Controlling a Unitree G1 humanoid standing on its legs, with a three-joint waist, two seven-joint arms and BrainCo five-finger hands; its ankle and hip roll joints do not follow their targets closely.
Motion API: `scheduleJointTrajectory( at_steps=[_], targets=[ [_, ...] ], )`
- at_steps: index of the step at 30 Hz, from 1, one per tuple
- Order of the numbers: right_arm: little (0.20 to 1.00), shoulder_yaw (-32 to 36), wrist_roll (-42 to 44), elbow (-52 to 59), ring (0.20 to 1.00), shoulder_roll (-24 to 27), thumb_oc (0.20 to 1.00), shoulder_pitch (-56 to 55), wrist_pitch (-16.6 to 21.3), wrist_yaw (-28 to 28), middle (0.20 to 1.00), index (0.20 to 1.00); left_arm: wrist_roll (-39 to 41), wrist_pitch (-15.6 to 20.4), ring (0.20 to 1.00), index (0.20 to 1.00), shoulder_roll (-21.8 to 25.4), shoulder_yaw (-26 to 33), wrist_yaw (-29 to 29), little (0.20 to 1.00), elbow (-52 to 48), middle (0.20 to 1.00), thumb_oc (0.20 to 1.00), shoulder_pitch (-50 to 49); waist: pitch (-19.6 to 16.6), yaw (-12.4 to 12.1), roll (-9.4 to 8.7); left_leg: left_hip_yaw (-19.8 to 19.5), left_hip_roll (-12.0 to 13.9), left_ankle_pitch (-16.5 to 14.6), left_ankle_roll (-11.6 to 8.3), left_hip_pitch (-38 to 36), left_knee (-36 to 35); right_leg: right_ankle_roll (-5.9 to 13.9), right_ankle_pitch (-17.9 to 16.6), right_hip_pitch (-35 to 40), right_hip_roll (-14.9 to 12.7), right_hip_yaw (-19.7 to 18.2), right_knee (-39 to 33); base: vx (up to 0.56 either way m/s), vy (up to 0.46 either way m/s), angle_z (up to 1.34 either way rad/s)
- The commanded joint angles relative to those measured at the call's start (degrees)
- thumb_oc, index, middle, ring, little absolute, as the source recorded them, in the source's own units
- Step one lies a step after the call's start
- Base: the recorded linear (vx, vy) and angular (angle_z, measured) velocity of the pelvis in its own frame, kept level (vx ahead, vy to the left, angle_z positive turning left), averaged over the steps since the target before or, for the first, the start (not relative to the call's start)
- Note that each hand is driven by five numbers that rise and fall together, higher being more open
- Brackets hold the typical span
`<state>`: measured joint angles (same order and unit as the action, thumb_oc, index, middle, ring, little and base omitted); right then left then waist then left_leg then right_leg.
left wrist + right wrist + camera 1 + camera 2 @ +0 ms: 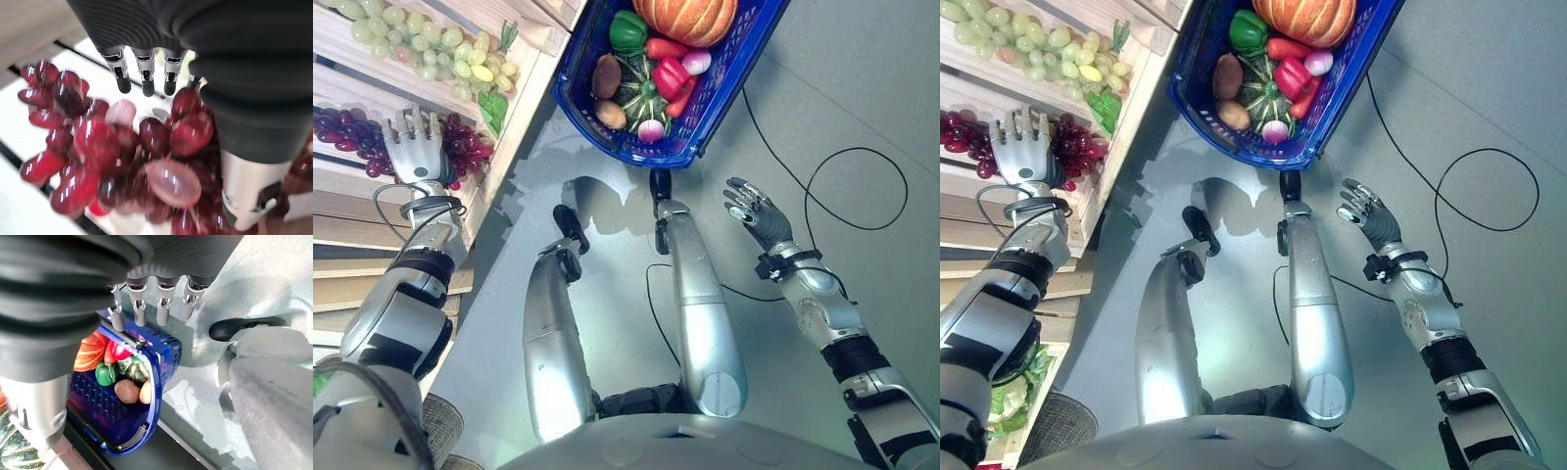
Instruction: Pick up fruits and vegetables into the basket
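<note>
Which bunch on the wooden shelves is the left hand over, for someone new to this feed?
Start at the wooden shelves beside the blue basket. The left hand, fingers straight, is over the red grapes. They are dark red, unlike the green grapes behind them on the same shelf.

A basket (705, 117) is set on the floor (862, 88) to the right of a shelf (524, 93), with a pumpkin (685, 18), peppers and other vegetables inside it. Two grape bunches (421, 44) are laid on the shelf's boards, one behind the other, and the left hand (416, 147) is placed over the nearer bunch (460, 147). The right hand (754, 211) is held above the floor, in front of the basket.
</note>
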<state>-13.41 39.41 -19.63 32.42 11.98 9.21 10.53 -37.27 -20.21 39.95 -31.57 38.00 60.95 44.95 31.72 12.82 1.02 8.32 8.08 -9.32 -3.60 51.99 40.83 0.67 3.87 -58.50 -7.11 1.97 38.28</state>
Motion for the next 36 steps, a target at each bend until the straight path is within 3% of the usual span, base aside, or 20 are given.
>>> scheduleJointTrajectory(
  at_steps=[1,11,17,21,30,36],
  targets=[
    [1.0,-1.5,2.0,3.4,1.0,0.0,1.0,-1.8,2.6,1.0,1.0,1.0,4.5,-2.5,1.0,1.0,2.6,1.0,-1.8,1.0,4.4,1.0,1.0,-1.5,-1.9,0.1,-0.83,-0.1,-2.0,-0.1,0.64,3.4,-1.6,2.6,3.8,-0.9,2.4,-0.2,1.9,0.0,0.0,0.0],
    [1.0,-2.4,2.1,3.1,1.0,-0.3,1.0,-1.8,3.7,1.1,1.0,1.0,-2.3,-8.2,1.0,1.0,0.5,0.1,-3.3,1.0,7.3,1.0,1.0,-3.4,-1.9,0.1,-1.12,0.0,-2.2,0.1,0.43,3.2,-2.6,2.6,3.3,-0.9,2.1,0.2,0.6,0.0,0.0,0.0],
    [1.0,-3.4,2.5,2.7,1.0,-0.3,1.0,-0.6,4.6,-0.2,1.0,1.0,4.2,-8.4,1.0,1.0,-0.2,-0.2,-3.5,1.0,7.9,1.0,1.0,-3.1,-1.9,-0.2,-1.16,-0.2,-2.1,0.2,0.4,4.9,-2.3,2.47,3.4,-2.2,2.4,0.2,1.0,0.0,0.0,0.0],
    [1.0,-3.9,2.9,2.4,1.0,-0.4,1.0,0.0,4.3,-0.4,1.0,1.0,10.2,-6.4,1.0,1.0,-1.0,0.0,-4.8,1.0,8.6,1.0,1.0,-2.3,-1.9,-0.3,-1.31,-0.4,-2.2,0.4,0.55,5.6,-2.6,2.33,3.4,-3.0,2.7,0.2,1.1,0.0,0.0,0.0],
    [1.0,-4.4,3.0,2.4,1.0,-0.4,1.0,0.3,4.2,0.1,1.0,1.0,14.0,-1.6,1.0,1.0,-2.2,0.0,-8.7,1.0,9.4,1.0,1.0,-2.5,-1.9,-0.3,-1.52,-0.4,-2.2,0.7,0.49,5.4,-3.1,2.36,3.2,-2.7,2.8,0.4,0.6,0.0,-0.001,-0.01],
    [1.0,-5.2,2.5,2.4,1.0,-1.1,1.0,0.9,4.1,-0.9,1.0,1.0,28.5,7.3,1.0,1.0,-4.7,4.5,-11.5,1.0,9.8,1.0,1.0,-2.2,-1.9,-0.2,-1.86,-0.1,-2.0,0.5,0.64,4.8,-3.0,2.27,3.5,-2.1,3.0,0.2,0.5,0.01,-0.008,-0.02]
  ],
)
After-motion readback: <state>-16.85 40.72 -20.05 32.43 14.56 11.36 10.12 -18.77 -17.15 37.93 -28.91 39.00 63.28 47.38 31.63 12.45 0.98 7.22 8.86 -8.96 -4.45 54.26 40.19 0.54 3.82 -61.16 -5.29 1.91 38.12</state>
